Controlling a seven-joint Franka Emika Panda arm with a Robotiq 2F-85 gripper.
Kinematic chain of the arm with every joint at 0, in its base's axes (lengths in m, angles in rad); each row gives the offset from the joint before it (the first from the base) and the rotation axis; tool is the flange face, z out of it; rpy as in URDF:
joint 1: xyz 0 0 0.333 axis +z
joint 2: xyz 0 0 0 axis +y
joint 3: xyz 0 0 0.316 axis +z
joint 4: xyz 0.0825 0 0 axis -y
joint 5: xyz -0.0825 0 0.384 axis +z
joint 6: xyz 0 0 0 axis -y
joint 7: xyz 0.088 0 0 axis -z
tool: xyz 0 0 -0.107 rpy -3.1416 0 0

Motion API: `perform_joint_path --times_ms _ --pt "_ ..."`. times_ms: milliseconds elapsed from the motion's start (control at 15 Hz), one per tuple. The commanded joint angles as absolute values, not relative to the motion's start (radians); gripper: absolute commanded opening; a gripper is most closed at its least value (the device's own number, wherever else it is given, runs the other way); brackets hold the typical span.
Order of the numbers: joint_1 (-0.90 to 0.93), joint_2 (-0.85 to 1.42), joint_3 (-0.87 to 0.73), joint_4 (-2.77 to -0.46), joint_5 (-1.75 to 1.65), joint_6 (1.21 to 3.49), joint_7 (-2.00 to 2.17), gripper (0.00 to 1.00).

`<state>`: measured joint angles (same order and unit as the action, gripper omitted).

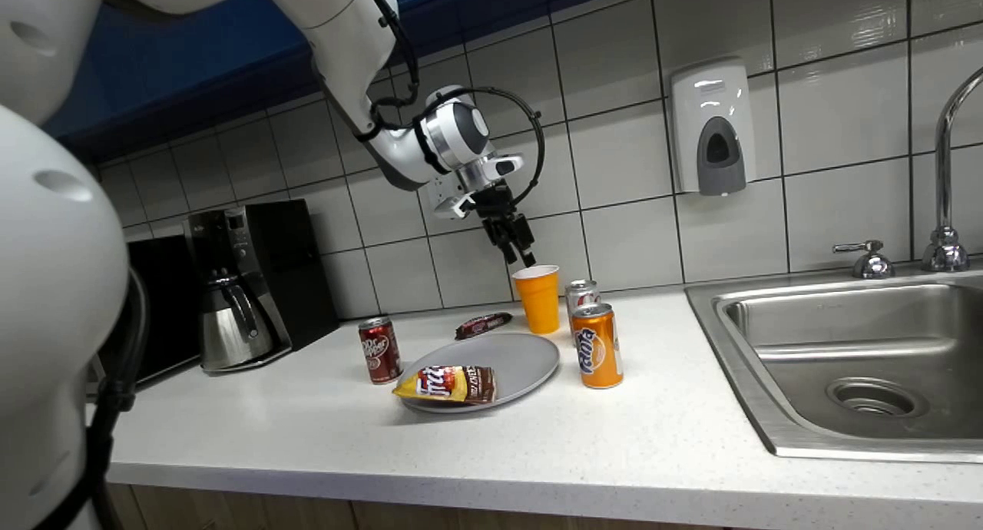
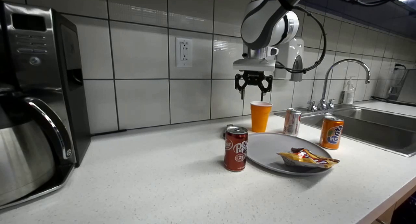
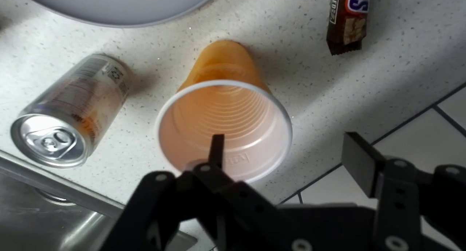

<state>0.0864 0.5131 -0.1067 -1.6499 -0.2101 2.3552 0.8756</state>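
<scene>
We see the white counter (image 2: 146, 172) run out of frame in both exterior views, and the steel sink (image 1: 806, 384) is cut off at the right edge in an exterior view. The left side of the coffee maker (image 2: 39, 74) falls outside an exterior view, and the wrist view gives us only a curved slice of the grey plate (image 1: 522, 359). The claw (image 2: 252, 98) is released, its fingers (image 3: 362, 163) spread and gripping nothing, just above the orange cup (image 2: 260, 118). The cup stands upright near the plate; one finger overlaps its mouth in the wrist view — whether they touch, we cannot tell. A snack bag (image 1: 449, 384) lies on the plate, its print only partly legible. The dark-red can (image 2: 236, 152) blocks some of the plate's edge in an exterior view, and the orange can (image 1: 597, 349) covers part of the silver can (image 1: 581, 293) beside the cup. Smallest, the candy bar (image 3: 347, 22) is cropped by the wrist view's top edge.
</scene>
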Motion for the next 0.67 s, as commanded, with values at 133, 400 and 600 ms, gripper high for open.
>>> perform_joint_path --times_ms 133,400,600 --pt "0.117 0.452 -0.118 -1.689 -0.208 2.345 0.869 1.00" --pt "0.133 0.388 -0.115 -1.754 -0.204 2.350 0.896 1.00" --pt "0.137 0.336 -0.110 -1.821 -0.197 2.353 0.915 1.00"
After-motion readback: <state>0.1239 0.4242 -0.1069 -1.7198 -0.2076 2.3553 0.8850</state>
